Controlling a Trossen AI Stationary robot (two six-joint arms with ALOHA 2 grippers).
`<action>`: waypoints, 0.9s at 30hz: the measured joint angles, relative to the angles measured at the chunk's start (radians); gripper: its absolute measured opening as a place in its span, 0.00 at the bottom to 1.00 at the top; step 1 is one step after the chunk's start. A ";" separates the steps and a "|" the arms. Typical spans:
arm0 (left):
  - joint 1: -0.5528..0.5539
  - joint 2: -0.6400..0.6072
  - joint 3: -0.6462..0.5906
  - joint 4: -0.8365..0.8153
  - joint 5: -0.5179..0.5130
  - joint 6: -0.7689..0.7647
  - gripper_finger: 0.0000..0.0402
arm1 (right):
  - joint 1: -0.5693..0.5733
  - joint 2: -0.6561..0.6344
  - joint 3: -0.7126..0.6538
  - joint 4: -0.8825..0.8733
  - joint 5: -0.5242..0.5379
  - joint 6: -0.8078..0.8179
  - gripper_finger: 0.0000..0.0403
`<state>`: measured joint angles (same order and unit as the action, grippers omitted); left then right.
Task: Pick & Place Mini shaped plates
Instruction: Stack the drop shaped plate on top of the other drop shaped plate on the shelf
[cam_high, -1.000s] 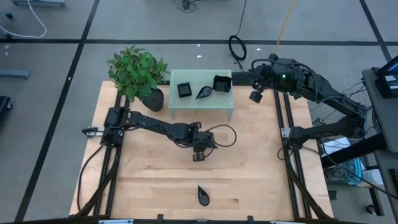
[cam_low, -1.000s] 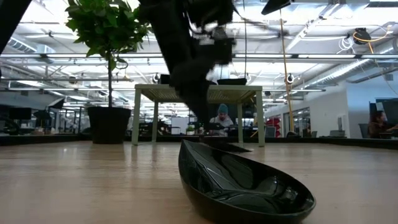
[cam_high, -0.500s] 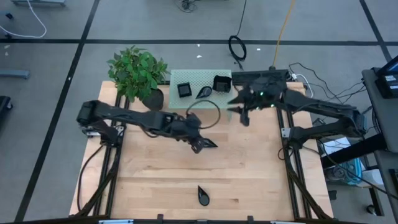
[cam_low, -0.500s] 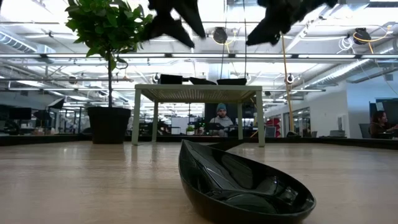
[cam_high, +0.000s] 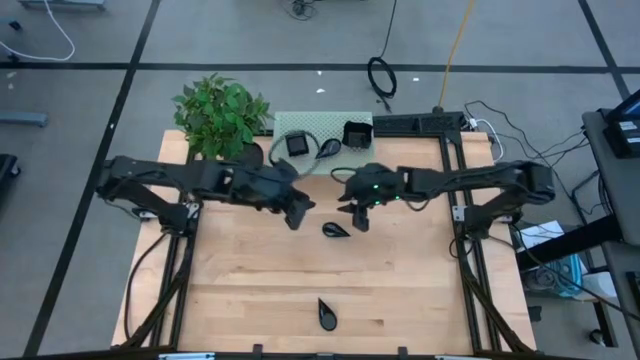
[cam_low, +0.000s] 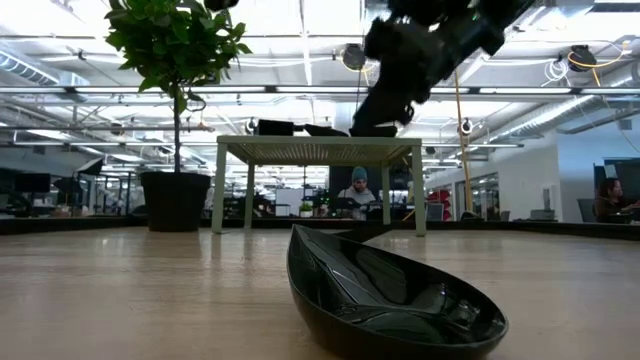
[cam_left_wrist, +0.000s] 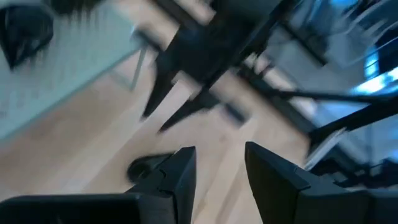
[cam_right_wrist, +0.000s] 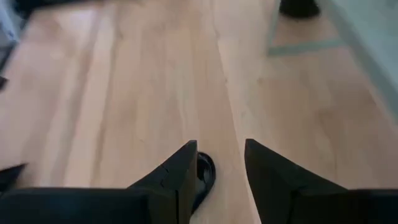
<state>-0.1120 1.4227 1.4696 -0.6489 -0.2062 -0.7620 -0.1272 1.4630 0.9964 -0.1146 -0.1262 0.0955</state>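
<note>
A black teardrop plate (cam_high: 336, 229) lies on the wooden table's middle, between my two grippers. My left gripper (cam_high: 297, 214) is open and empty just left of it; the plate shows beside its fingers in the left wrist view (cam_left_wrist: 144, 167). My right gripper (cam_high: 357, 218) is open and empty, right of the plate and above it; the plate shows under its fingers in the right wrist view (cam_right_wrist: 204, 171). A second teardrop plate (cam_high: 326, 314) rests near the front edge, close to the low camera (cam_low: 390, 300). A square plate (cam_high: 297, 144), a teardrop (cam_high: 327, 149) and a wavy-edged plate (cam_high: 357, 133) sit on the small green table (cam_high: 322, 124).
A potted plant (cam_high: 222, 118) stands at the far left beside the small green table. The arms' frames run along the left and right table edges. A looped cable (cam_high: 322, 150) hangs by the left arm over the small table. Bare wood lies between the middle and the front plate.
My left gripper has risen from the table's middle and drawn back toward the left and far side. The teardrop plate now lies alone where it was. My right gripper has swung from the far right corner to the table's middle, toward that plate.
</note>
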 joint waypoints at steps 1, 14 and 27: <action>0.000 -0.013 0.000 0.015 0.001 0.000 0.35 | 0.000 0.023 0.001 0.001 0.001 -0.008 0.31; -0.002 -0.137 0.000 0.023 0.039 0.126 0.35 | 0.052 0.300 0.001 0.118 -0.005 -0.062 0.33; -0.002 -0.148 0.000 0.023 0.220 0.182 0.35 | 0.066 0.414 0.001 0.234 0.073 -0.003 0.41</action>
<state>-0.1139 1.2747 1.4696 -0.6262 0.0136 -0.5800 -0.0616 1.8767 0.9977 0.1190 -0.0528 0.0927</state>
